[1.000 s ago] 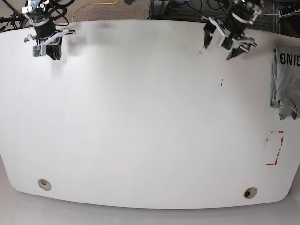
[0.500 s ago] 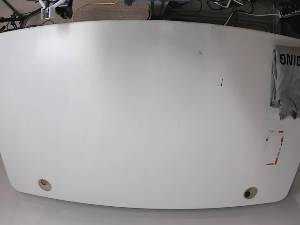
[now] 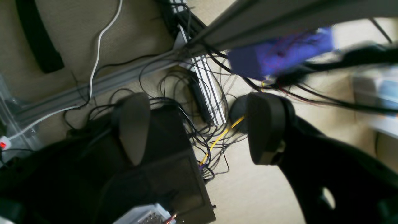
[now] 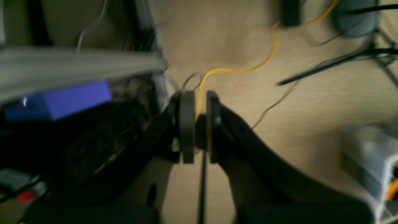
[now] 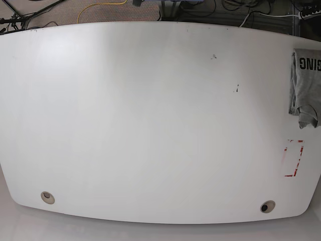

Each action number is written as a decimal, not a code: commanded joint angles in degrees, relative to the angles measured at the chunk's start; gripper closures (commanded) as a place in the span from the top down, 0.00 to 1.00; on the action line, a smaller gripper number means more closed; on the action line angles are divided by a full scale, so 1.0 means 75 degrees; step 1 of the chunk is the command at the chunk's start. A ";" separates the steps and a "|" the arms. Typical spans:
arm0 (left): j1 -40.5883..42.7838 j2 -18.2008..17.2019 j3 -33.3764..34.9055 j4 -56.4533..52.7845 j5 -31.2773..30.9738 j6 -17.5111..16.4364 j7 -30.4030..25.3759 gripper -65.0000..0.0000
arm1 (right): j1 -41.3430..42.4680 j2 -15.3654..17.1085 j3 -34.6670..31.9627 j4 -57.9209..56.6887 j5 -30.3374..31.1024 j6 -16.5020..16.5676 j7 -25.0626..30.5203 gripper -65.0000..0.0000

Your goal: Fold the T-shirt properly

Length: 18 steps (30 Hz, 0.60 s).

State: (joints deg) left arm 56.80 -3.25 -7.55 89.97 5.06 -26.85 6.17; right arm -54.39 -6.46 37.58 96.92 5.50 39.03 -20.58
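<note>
From my left wrist, my left gripper (image 3: 199,127) gapes over floor cables (image 3: 214,137), holding nothing. From my right wrist, my right gripper (image 4: 200,124) is pinched nearly closed (blurry, a yellow cable (image 4: 242,70) behind). Base view: T-shirt (image 5: 304,85) folded at the table's (image 5: 150,125) right edge.

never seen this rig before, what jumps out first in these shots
In the base view a broad white table fills nearly everything, with a grey T-shirt bunched at its right edge and a red tape outline below it. No arm is over the table. Both wrist cameras look at the floor: the left gripper is open over a tangle of black cables, and the right gripper is shut before a yellow cable.
</note>
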 commanded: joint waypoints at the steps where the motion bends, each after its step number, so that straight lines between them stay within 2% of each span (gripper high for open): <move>1: -0.0171 0.0017 0.0005 -0.0691 -0.0036 -0.0013 -0.0079 0.69 | 0.0155 0.0175 -0.0246 -0.0621 -0.0200 0.0130 0.0347 0.09; 11: -0.2034 0.0005 0.0016 -0.3586 0.0011 -0.0001 -0.0067 0.69 | 0.1503 0.0457 -0.0481 -0.2966 -0.1126 0.0130 0.0452 0.09; 14: -0.2573 -0.0019 0.0016 -0.4524 -0.0001 0.0011 -0.0091 0.69 | 0.1925 0.0679 -0.0633 -0.3622 -0.1395 0.0130 0.0464 0.09; 18: -0.3312 -0.0030 0.0016 -0.5755 -0.0012 0.0304 -0.0114 0.69 | 0.2300 0.0855 -0.0844 -0.4513 -0.1466 0.0130 0.0827 0.09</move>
State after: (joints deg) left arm 33.41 -3.25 -7.35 50.96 5.06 -25.28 5.48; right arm -37.98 -1.37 31.68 66.96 -5.96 39.48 -17.08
